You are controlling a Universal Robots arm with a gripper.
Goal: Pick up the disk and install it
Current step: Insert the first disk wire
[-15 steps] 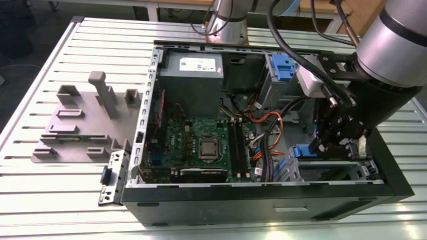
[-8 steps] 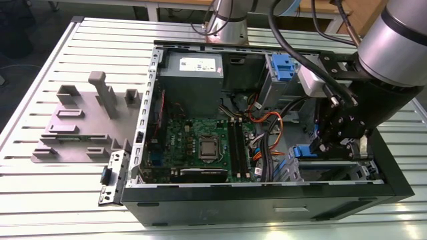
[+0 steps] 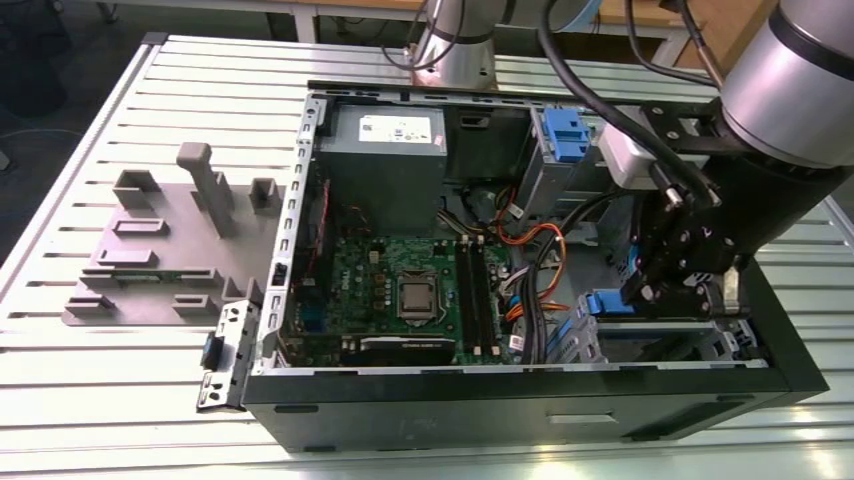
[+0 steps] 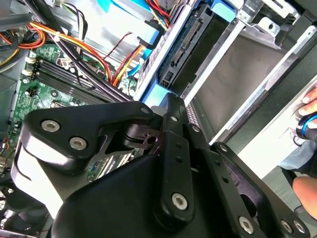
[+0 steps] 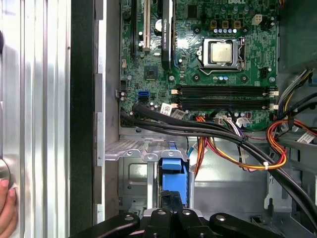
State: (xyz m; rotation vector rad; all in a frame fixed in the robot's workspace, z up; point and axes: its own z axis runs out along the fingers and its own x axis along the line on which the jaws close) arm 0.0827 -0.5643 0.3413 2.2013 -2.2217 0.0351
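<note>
A ribbed silver metal table [image 3: 80, 380] carries an open black computer case [image 3: 534, 410] lying on its side. Nearest in the exterior view is the case's dark side wall. Just behind it, at the exterior view's right, is the metal drive bay [image 3: 667, 345].

The gripper [image 3: 647, 298] reaches down into that corner from the grey arm [image 3: 801, 90]. Its fingers are drawn narrow and pinch the blue-framed end of the disk [image 3: 607, 303]. In the first wrist view the gripper [image 5: 173, 201] closes on the disk [image 5: 173, 173], which stands on edge against the bay's metal. In the second wrist view the gripper [image 4: 168, 101] meets the blue end, and the disk [image 4: 193, 39] runs away from it beside the grey cage wall. How deep it sits I cannot tell.

Orange and black cables [image 3: 534, 240] cross just past the bay, next to the green motherboard [image 3: 400, 285]. Farther back are the grey power-supply box [image 3: 384, 150] and a second blue carrier [image 3: 567, 135].

A grey fixture [image 3: 174, 240] lies on the table at the exterior view's left. A person's hand [image 5: 6, 210] rests at the table's edge outside the case.
</note>
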